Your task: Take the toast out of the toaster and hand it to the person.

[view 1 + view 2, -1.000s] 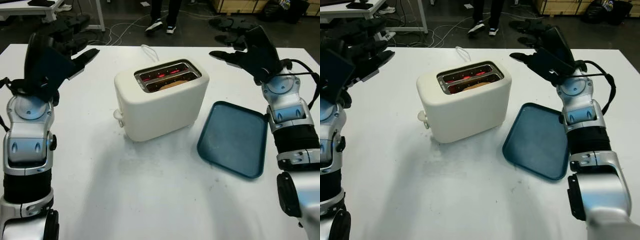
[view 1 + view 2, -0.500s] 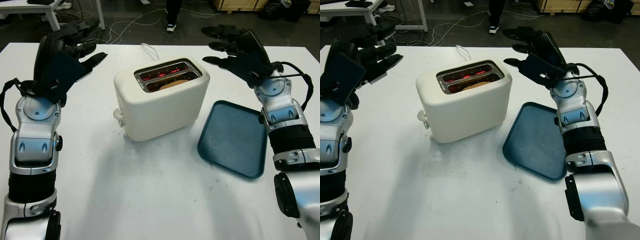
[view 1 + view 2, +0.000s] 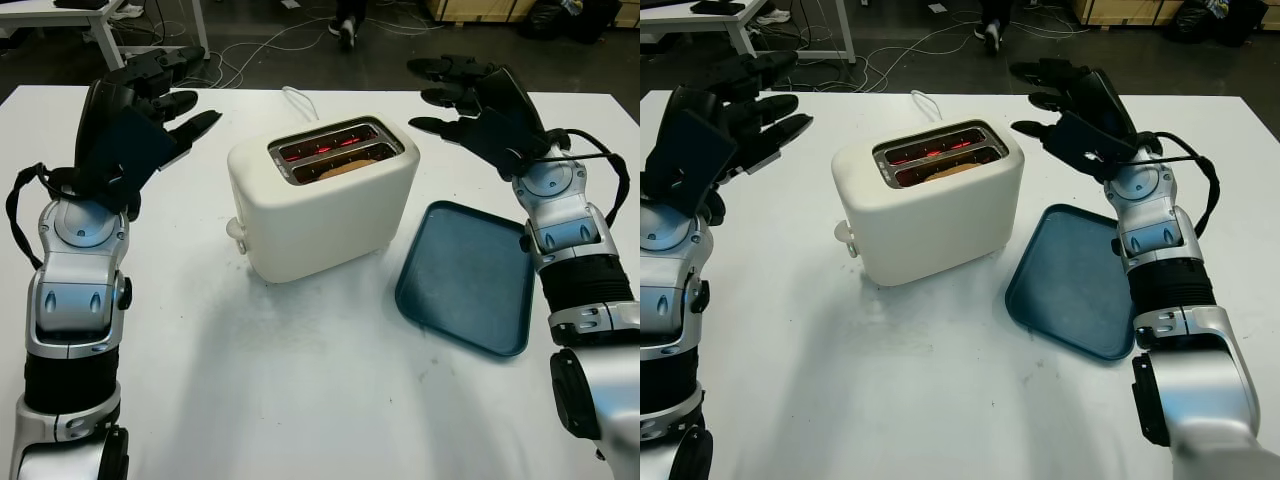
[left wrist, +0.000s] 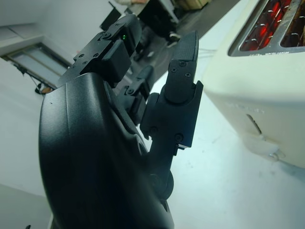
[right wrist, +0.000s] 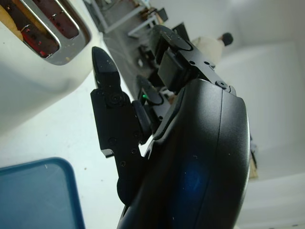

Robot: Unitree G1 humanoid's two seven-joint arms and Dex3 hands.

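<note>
Flanking toaster (image 3: 322,196), left hand (image 3: 135,115), right hand (image 3: 480,100) open; toast (image 3: 343,169) mostly hidden.

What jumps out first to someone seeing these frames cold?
The cream two-slot toaster at the middle of the white table, its elements glowing red and a slice of brown toast sunk in the nearer slot. Both black robot hands are raised and open either side of it, the left hand and the right hand, holding nothing. A dark blue rectangular tray lies empty right of the toaster.

Toast (image 3: 345,169) in toaster (image 3: 325,200), tray (image 3: 465,277) right
</note>
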